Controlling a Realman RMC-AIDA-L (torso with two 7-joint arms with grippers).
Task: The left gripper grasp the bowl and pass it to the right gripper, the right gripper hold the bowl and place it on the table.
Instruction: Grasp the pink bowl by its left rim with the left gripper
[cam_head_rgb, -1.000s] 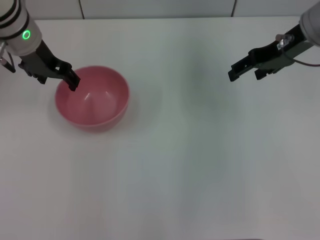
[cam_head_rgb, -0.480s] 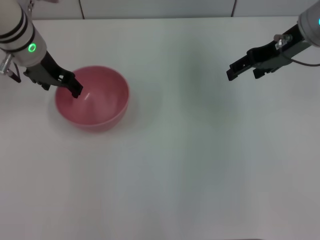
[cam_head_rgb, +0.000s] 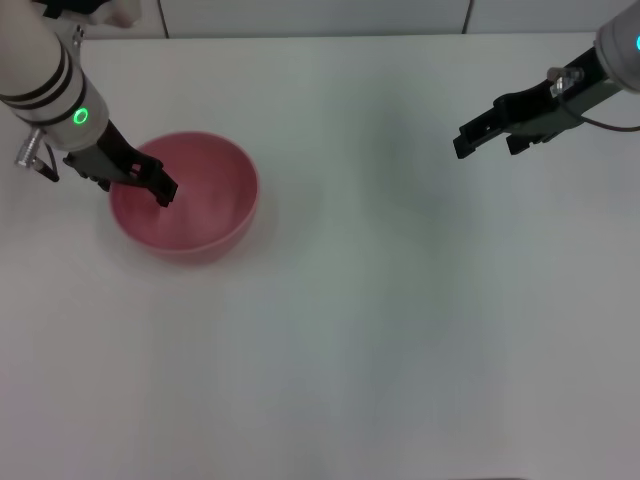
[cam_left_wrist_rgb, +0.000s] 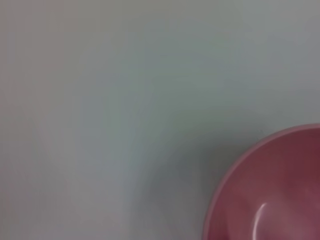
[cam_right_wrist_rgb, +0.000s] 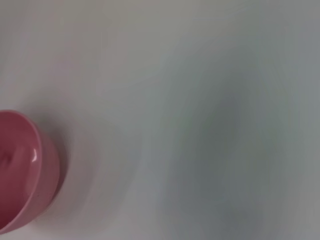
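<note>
1. White matte table (cam_head_rgb: 380, 300) fills nearly the whole head view; a strip of pale wall panels (cam_head_rgb: 300, 15) runs along the far edge.
2. Bowl (cam_head_rgb: 185, 195) – pink-red, deep, upright – sits on the table at the robot's left side, toward the far half. Nothing else lies near it.
3. Left gripper (cam_head_rgb: 155, 185) comes in over the bowl's left rim, green ring light lit on the arm just behind it. One black finger (cam_head_rgb: 160, 188) dips inside the bowl past the rim; a second dark finger sits at the outside of the rim, so the claw looks spread across the wall. Can't tell whether either finger presses on the wall, and the bowl shows no lift.
4. Left wrist view: only bare table and an arc of the bowl's rim and glossy inside (cam_left_wrist_rgb: 280, 200) – no fingers visible.
5. Right gripper (cam_head_rgb: 475, 135) hovers over the far right of the table, well apart from the bowl, tips pointing toward the robot's left. Fingers look parted, holding nothing.
6. Right wrist view: the bowl (cam_right_wrist_rgb: 22, 175) far off at the frame edge, rest is plain table.
</note>
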